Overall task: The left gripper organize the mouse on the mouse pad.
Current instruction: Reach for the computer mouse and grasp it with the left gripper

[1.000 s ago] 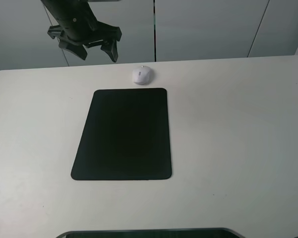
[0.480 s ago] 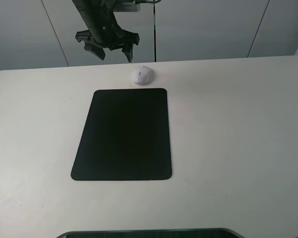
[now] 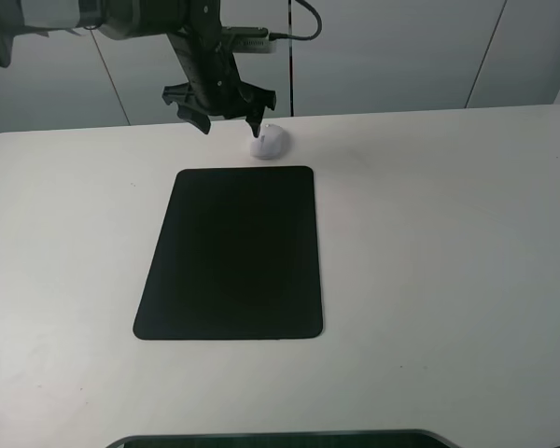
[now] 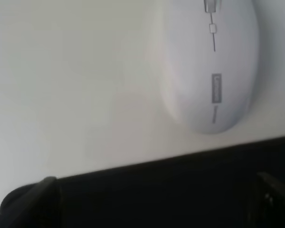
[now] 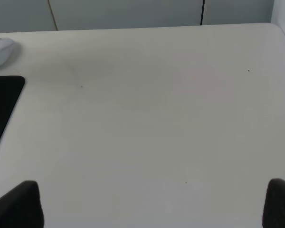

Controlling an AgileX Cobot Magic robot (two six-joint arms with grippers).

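Just beyond the far short edge of the mouse pad (image 3: 231, 252), near its right-hand far corner, the mouse (image 3: 267, 142) lies on the bare bench (image 3: 429, 233), close to the pad but not on it. The left wrist view shows its white shell (image 4: 213, 66) with the grey wheel at one end, and its rounded other end faces a dark band that looks like the pad's edge (image 4: 156, 190). The left pincer (image 3: 230, 126) hangs beside the mouse with its fingers spread wide and nothing between them. One fingertip (image 3: 255, 129) meets the mouse's left side in the high view, and whether it touches cannot be told. The mouse sits off to one side of the gap, not centred in it. The left arm reaches in from the upper left of the high view, with its wrist pitched down so the fingers point at the bench and a black cable looping behind it. A second ago this pincer was higher and farther left, and half a second ago it was partway across. It has since come down and to the right, while mouse and pad have kept their places. The right pincer (image 5: 149, 204) shows only in its own wrist view, two dark fingertips set wide apart over bare bench, with the mouse (image 5: 1, 51) and a corner of the pad (image 5: 2, 99) well away from it.
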